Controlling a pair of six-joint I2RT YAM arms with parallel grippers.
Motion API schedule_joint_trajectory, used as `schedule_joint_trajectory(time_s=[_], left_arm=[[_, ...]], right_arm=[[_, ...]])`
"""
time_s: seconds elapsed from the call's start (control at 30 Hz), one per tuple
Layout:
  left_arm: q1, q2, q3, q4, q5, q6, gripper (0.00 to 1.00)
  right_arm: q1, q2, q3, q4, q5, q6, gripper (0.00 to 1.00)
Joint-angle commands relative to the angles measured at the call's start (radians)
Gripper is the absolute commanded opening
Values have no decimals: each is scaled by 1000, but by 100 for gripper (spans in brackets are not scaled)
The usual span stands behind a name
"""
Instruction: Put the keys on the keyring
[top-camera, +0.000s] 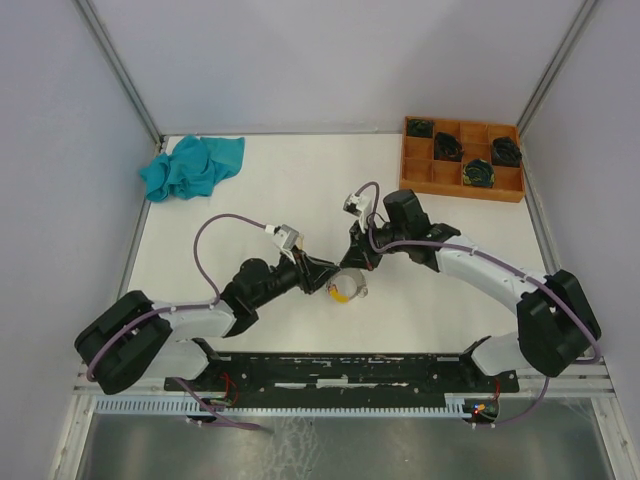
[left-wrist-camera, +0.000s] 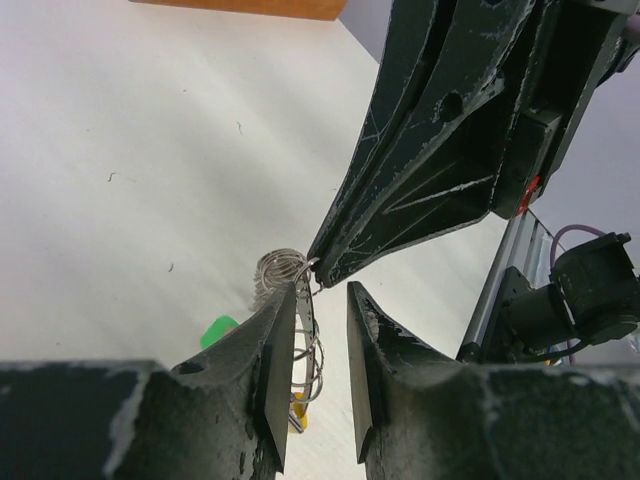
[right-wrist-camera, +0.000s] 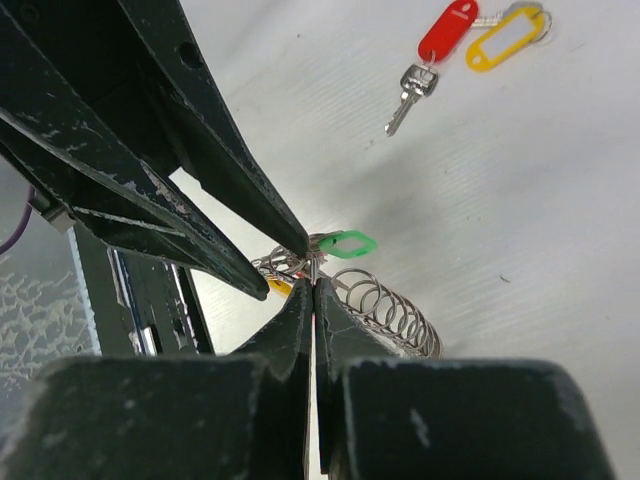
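The silvery ribbed keyring (right-wrist-camera: 390, 310) is held up off the white table between both grippers, and shows in the top view (top-camera: 352, 291) with its yellow tag (top-camera: 341, 290). My left gripper (left-wrist-camera: 322, 295) straddles the keyring (left-wrist-camera: 280, 268) with jaws apart; the wire touches only one finger. My right gripper (right-wrist-camera: 314, 283) is shut on the wire of the ring. The green key's tag (left-wrist-camera: 218, 330) shows beside the ring. The red key (right-wrist-camera: 440, 35) and pale yellow key (right-wrist-camera: 503, 40) lie together further off.
An orange compartment tray (top-camera: 415, 165) holding black coils (top-camera: 479, 173) stands at the back right. A teal cloth (top-camera: 190, 167) lies at the back left. Both arms cross the table's middle, their tips meeting in the top view (top-camera: 345, 272).
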Motion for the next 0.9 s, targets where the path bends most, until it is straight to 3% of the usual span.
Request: schedule_joint_trajectory(time_s=[0.0,0.1,0.2,0.33,0.6,0.77,0.87], left_arm=[[-1,-30,-13,54,-4,-13,35],[15,-64,-27,73,-11,-26,36],[98,-142,-44,68,-5,-77,36],[174,-220,-10,-21,61,-97,35],[242,-289,163,-271,175,37,34],[276,-229,323,-468,325,199,34],[296,-183,372,-503,377,279,33]], right_arm=[[-5,-54,-17,147,17,36,1],[-5,-67,-23,166,23,38,0],[-5,-99,-49,211,38,38,1],[-5,-162,-104,334,85,34,1],[-5,-244,-170,530,155,10,1],[-4,-254,-175,631,140,14,1],[-5,-250,-191,717,122,43,1]])
